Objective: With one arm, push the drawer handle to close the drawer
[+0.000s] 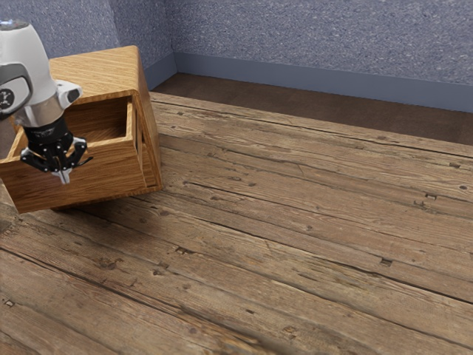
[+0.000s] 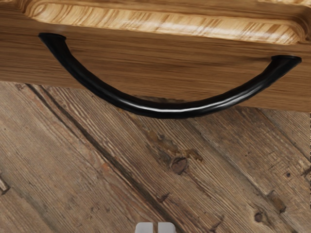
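Observation:
My gripper (image 1: pixel 64 177) points down at the exterior view's left, against the backdrop of the wooden drawer's front (image 1: pixel 107 177). The drawer stands pulled out of its cabinet (image 1: pixel 96 72), its inside showing from above. In the wrist view, a black curved handle (image 2: pixel 170 110) bows out from the drawer front (image 2: pixel 160 73). The fingertips of my gripper (image 2: pixel 155 227) are side by side, shut with nothing between them. They are on the outer side of the handle, with floorboards showing in the gap between. Most of the handle is hidden in the exterior view by the hand.
Worn wooden planks (image 1: pixel 295 222) stretch out under and beside the cabinet. A speckled blue-grey wall (image 1: pixel 318 37) with a plain base strip (image 1: pixel 295 81) stands behind.

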Controlling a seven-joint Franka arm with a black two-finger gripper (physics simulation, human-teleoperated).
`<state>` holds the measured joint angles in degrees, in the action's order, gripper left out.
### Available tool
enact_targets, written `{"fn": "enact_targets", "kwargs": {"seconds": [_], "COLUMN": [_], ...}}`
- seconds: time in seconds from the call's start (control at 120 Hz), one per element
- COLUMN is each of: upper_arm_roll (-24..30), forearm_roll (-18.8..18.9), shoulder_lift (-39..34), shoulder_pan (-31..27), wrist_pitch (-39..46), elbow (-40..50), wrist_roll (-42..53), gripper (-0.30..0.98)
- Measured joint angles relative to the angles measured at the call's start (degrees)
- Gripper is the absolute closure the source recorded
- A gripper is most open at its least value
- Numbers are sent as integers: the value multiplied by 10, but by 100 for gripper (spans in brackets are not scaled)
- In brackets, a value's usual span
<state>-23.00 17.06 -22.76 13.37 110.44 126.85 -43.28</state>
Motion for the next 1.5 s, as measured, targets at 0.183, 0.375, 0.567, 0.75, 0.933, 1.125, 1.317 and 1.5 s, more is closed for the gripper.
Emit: {"fn": "enact_targets", "kwargs": {"seconds": [0.183,0.375,0.567,0.75,0.933,1.125,1.317,1.5], "upper_arm_roll": [-1,-5,-13,-26,-38,-46,-60,-68], "forearm_roll": [35,61,70,82,89,97,112,132], "shoulder_lift": [1,10,24,39,55,67,72,86], "shoulder_pan": [0,0,0,0,0,0,0,1], "wrist_pitch": [36,62,82,111,149,190,222,256], "elbow": [7,9,9,8,8,7,7,7], "wrist_roll": [-11,-22,-31,-38,-42,-46,-49,-51], "gripper": [79,79,79,79,79,79,79,79]}}
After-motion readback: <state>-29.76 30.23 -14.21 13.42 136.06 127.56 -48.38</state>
